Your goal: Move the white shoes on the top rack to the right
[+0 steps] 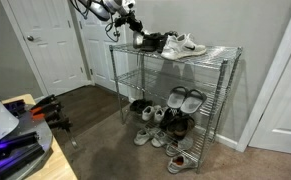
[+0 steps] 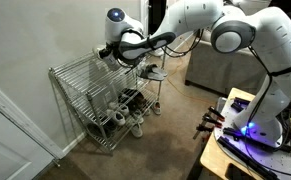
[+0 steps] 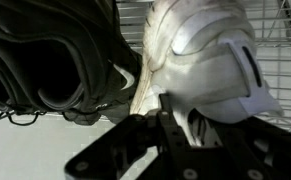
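The white shoes (image 1: 188, 45) lie on the top rack (image 1: 221, 54), right of a black pair (image 1: 148, 42). My gripper (image 1: 137, 30) reaches in from the rack's left end over a white shoe left of the black shoes. In the wrist view a white shoe (image 3: 210, 60) fills the right half, heel towards me. My gripper (image 3: 180, 112) has closed in on its heel rim. One finger (image 3: 163, 120) presses the outside of the heel and the other is hidden in the dark opening. A black shoe (image 3: 45, 60) lies just to the left in the wrist view. In an exterior view the gripper (image 2: 137, 58) is low over the shoes (image 2: 157, 72).
The lower shelves (image 1: 180, 100) and the floor below (image 1: 155, 135) hold several more shoes and sandals. A white door (image 1: 50, 45) stands left of the rack and another white door sits close on its right. A desk with equipment (image 1: 15, 130) is in the foreground.
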Motion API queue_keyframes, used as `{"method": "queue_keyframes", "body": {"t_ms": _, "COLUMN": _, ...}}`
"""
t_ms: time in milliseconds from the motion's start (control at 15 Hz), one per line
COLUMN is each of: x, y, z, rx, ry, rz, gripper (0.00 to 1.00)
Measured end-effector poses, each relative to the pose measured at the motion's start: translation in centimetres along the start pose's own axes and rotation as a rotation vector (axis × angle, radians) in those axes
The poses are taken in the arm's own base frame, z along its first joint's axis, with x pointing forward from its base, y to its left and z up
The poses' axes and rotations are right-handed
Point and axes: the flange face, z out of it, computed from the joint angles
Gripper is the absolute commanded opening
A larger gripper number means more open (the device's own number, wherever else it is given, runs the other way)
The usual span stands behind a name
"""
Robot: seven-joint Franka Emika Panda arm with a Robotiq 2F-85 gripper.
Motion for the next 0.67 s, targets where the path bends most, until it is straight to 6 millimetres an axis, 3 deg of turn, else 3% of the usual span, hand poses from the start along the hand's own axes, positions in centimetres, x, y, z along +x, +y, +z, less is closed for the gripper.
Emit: {"method": "queue_keyframes", "body": {"t_ms": 667, "x": 0.8, "y": -0.3, "z": -1.0, "rx": 0.010, "ry": 0.016, "rz": -0.016, "gripper": 0.01}}
